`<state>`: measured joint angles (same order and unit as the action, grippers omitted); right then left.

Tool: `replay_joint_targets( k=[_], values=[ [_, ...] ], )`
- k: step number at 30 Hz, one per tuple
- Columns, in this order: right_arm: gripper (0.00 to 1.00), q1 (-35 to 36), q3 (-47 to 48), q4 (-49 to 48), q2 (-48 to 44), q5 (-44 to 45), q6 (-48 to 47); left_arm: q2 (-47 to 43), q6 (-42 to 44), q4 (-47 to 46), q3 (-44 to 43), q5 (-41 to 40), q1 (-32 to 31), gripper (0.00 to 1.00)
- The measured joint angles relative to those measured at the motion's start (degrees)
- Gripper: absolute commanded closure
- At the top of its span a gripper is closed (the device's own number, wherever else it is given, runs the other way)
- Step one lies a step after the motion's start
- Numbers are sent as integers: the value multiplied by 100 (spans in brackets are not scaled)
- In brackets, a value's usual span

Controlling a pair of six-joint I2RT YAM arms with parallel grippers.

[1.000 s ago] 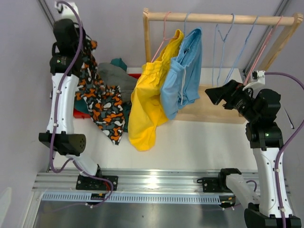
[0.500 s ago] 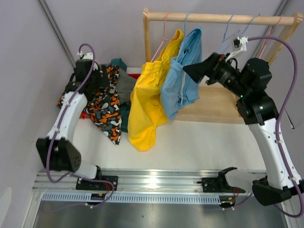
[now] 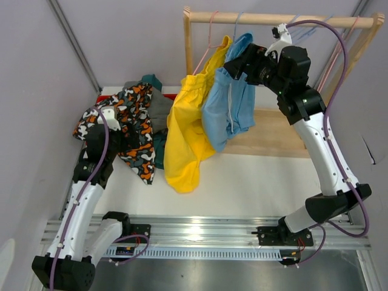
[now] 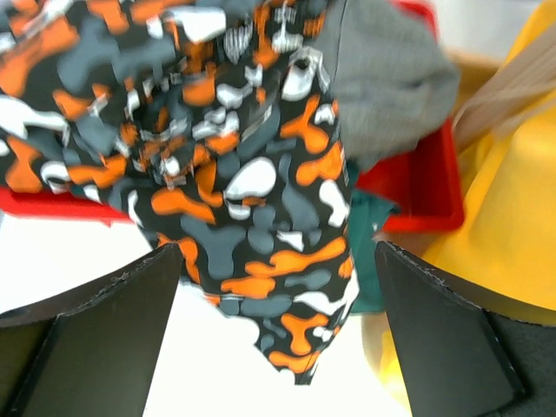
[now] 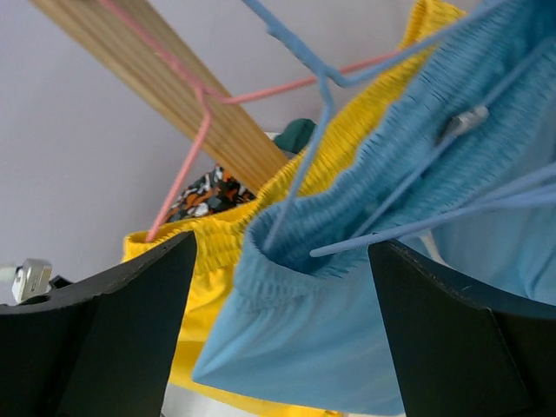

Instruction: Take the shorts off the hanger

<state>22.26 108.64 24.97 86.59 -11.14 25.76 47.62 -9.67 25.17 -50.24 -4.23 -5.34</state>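
While the left gripper (image 4: 278, 261) stands spread and empty before the camouflage shorts (image 4: 252, 182), the right gripper (image 5: 282, 252), fingers parted, flanks the waistband of the light blue shorts (image 5: 295, 365).

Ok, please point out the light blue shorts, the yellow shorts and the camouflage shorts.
light blue shorts (image 5: 304, 347): right wrist view, fabric below the waistband.
yellow shorts (image 3: 182, 139): top view, mid leg.
camouflage shorts (image 4: 252, 182): left wrist view, patterned middle.

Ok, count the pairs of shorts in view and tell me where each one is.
5. Yellow shorts and light blue shorts hang on the wooden rail; camouflage shorts, grey shorts and teal shorts lie heaped on the red bin at left. More may be hidden underneath.
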Motion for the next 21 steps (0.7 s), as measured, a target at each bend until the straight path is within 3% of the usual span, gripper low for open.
replay_joint_targets(
  k=[4,11,17,21],
  values=[
    [11,0,-328,160,-192,284,2,-31,-4,-13,219,63,-2,1],
    [7,2,-1342,1073,-1825,1091,-37,7,-44,-70,219,175,-20,1],
    [7,2,-1292,1797,-3473,1530,-162,0,-48,-74,219,208,-48,1],
    [8,2,-721,1849,-3720,1327,-164,2,-48,-74,219,214,-55,1]
  ],
)
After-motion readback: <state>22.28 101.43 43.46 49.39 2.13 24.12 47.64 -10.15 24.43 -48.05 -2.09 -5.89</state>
